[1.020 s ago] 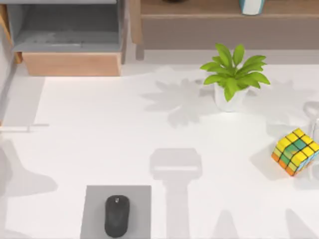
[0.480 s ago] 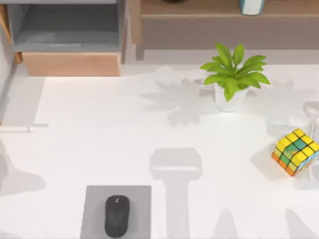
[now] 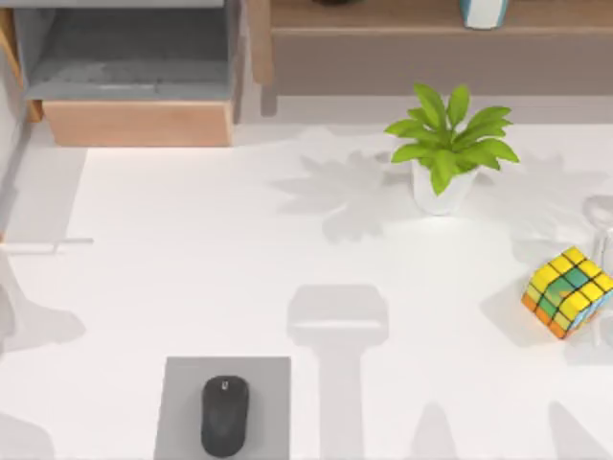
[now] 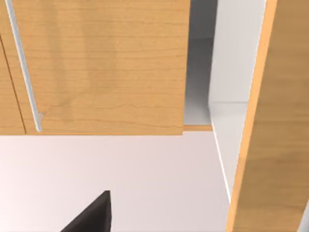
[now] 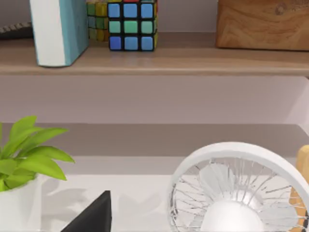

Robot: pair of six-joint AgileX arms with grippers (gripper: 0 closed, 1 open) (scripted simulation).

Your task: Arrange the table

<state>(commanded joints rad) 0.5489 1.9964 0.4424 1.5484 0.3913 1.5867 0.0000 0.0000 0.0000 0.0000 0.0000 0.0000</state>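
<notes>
The table fills the top view from 12 to 6 o'clock, white and flat. At 7 o'clock a black mouse lies on a grey mat. At 2 o'clock a potted plant stands upright. At 3 o'clock a colour cube rests tilted on the table. The shelf unit runs along 11 to 1 o'clock.

Your left wrist view faces a wooden cabinet door with a metal handle. Your right wrist view faces a white fan, with a second cube and a book on a shelf board above it. You cannot tell whether either hand is released or clenched.
</notes>
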